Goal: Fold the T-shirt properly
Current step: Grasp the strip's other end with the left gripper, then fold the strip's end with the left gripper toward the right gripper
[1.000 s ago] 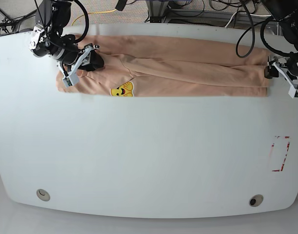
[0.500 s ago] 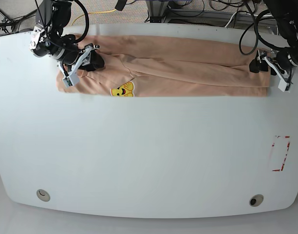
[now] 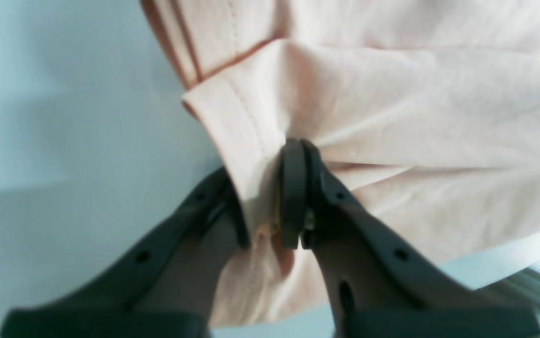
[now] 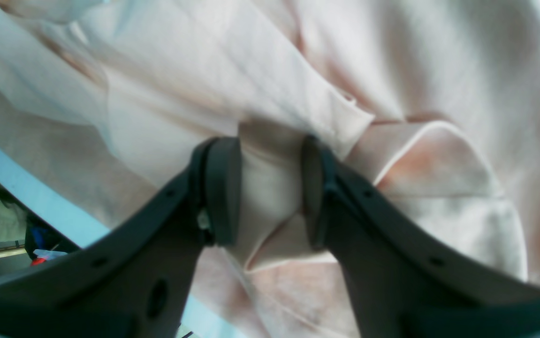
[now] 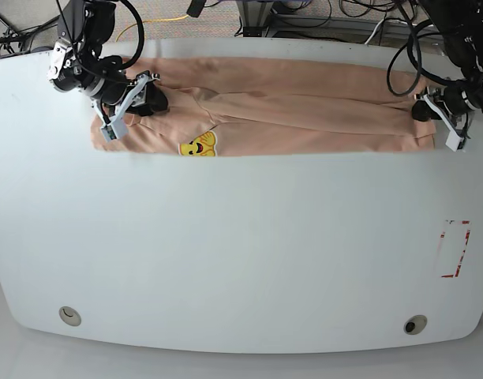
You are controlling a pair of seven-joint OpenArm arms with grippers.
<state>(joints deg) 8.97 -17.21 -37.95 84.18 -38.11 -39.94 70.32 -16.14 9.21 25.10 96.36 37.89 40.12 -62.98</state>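
Note:
The peach T-shirt (image 5: 305, 110) lies as a long folded strip along the table's far side, its yellow print (image 5: 198, 145) near the left end. My right gripper (image 5: 143, 99) sits on the strip's left end. In its wrist view this gripper (image 4: 270, 188) is shut on a bunched fold of the T-shirt (image 4: 157, 94). At the strip's right end is my left gripper (image 5: 431, 110). The left wrist view shows the left gripper (image 3: 265, 197) pinching the stitched hem of the T-shirt (image 3: 415, 94), jaws nearly together.
The white table (image 5: 241, 237) stretches wide in front of the shirt. A red-marked rectangle (image 5: 454, 249) lies near its right edge, and two round holes (image 5: 69, 316) (image 5: 415, 324) sit near the front. Cables (image 5: 368, 24) hang behind the far edge.
My left gripper moved in from beyond the shirt's right end onto the cloth and closed on the hem. The right gripper and the shirt's left end stayed put.

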